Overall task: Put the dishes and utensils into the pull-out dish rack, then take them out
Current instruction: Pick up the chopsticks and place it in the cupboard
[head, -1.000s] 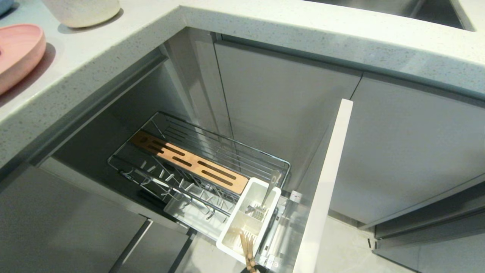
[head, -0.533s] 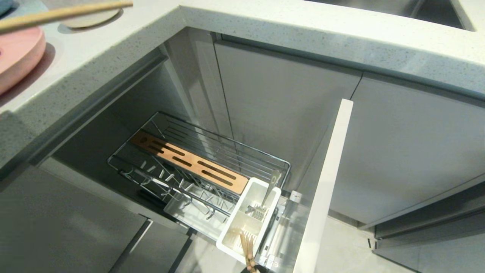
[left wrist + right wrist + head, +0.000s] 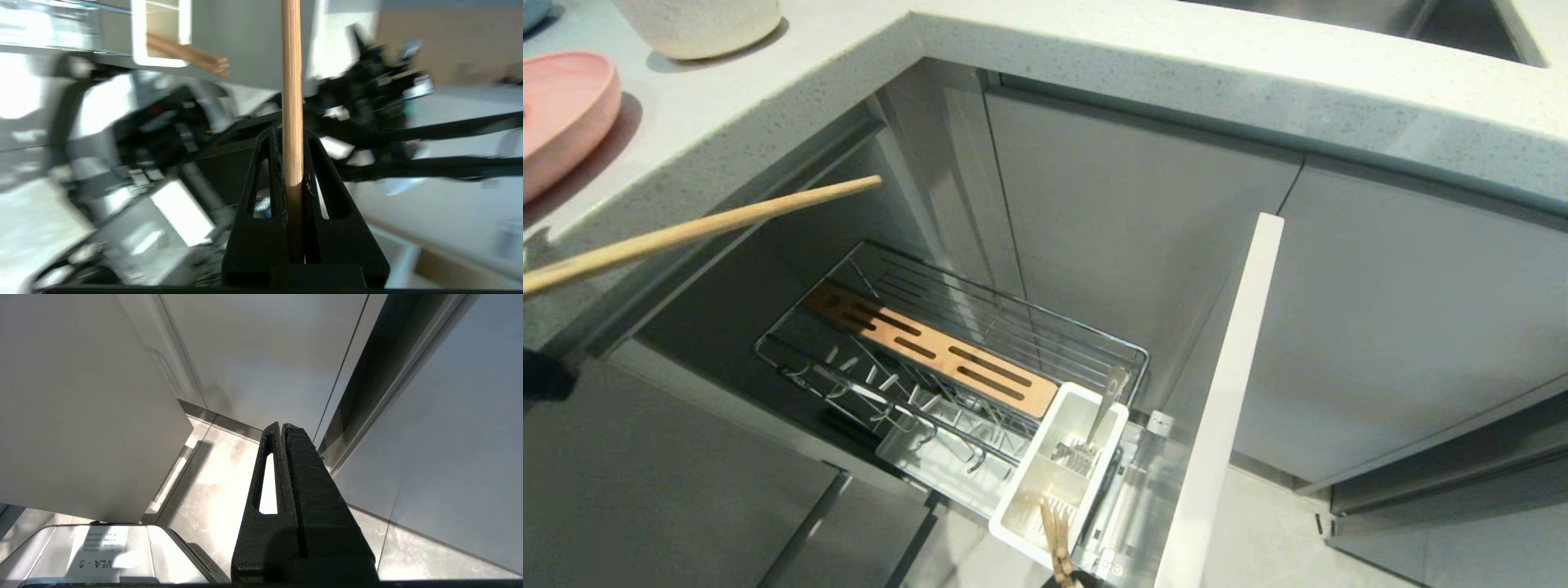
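My left gripper (image 3: 291, 136) is shut on a light wooden chopstick (image 3: 291, 81). In the head view that chopstick (image 3: 703, 224) slants in from the left edge, below the countertop's lip and above the pull-out dish rack (image 3: 1021, 322). The rack stands pulled out, with its wooden strip (image 3: 931, 351), white tub (image 3: 1025, 510) and pale front (image 3: 1225, 392). More chopsticks (image 3: 1054, 531) and a metal spoon handle (image 3: 1111, 396) stand in the tub. The pink plate (image 3: 556, 106) and cream bowl (image 3: 698, 24) sit on the counter. My right gripper (image 3: 282, 426) is shut on nothing, parked low by the cabinet fronts.
The speckled grey countertop (image 3: 1176, 73) wraps round the corner above the rack, with a sink (image 3: 1339, 12) at the back right. Grey cabinet doors (image 3: 1405, 310) close in the right side. Tiled floor (image 3: 1274, 531) shows beyond the rack's front. My own base (image 3: 102, 547) shows in the right wrist view.
The chopstick came into the head view at the top left over the counter, then swung down; it now crosses the counter's edge, tip toward the rack opening. Rack and dishes are unmoved.
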You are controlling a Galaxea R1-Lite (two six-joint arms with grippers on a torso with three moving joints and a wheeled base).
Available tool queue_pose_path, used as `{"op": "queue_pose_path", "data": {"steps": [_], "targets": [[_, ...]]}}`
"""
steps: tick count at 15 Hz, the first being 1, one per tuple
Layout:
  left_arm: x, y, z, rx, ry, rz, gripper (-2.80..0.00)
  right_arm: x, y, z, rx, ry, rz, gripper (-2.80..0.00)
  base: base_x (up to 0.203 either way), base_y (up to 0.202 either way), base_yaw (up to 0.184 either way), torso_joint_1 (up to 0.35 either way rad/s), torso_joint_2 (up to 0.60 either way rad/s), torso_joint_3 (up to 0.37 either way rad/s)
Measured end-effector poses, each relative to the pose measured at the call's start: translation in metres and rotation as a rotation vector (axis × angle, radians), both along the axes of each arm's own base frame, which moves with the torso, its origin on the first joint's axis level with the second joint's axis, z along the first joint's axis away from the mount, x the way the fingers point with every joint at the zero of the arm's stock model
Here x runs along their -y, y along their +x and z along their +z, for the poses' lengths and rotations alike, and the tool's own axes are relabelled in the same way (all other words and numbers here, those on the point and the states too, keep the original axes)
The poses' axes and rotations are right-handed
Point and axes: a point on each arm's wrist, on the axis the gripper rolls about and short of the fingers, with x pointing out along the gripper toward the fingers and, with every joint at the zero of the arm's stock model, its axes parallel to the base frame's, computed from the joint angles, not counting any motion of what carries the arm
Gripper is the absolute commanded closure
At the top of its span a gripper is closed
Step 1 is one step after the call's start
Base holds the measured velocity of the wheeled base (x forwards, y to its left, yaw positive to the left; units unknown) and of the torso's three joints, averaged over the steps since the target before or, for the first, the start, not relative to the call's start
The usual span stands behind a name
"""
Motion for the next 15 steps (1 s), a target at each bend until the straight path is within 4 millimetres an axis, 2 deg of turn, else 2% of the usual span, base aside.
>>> {"op": "queue_pose_path", "data": {"steps": [5, 10, 15], "targets": [[-0.0045, -0.0048, -0.0067, 0.214, 0.247, -0.146, 0.00, 0.0000, 0.0000, 0.0000, 0.000, 0.000, 0.000, 0.00, 0.000, 0.000, 0.000, 0.000, 0.00, 0.000], [-0.0036, -0.0014, -0.0070, 0.243, 0.280, -0.157, 0.00, 0.0000, 0.0000, 0.0000, 0.000, 0.000, 0.000, 0.00, 0.000, 0.000, 0.000, 0.000, 0.00, 0.000], [-0.0055, -0.0086, -0.0071, 0.296, 0.271, -0.238, 0.00, 0.0000, 0.0000, 0.0000, 0.000, 0.000, 0.000, 0.00, 0.000, 0.000, 0.000, 0.000, 0.00, 0.000]]}}
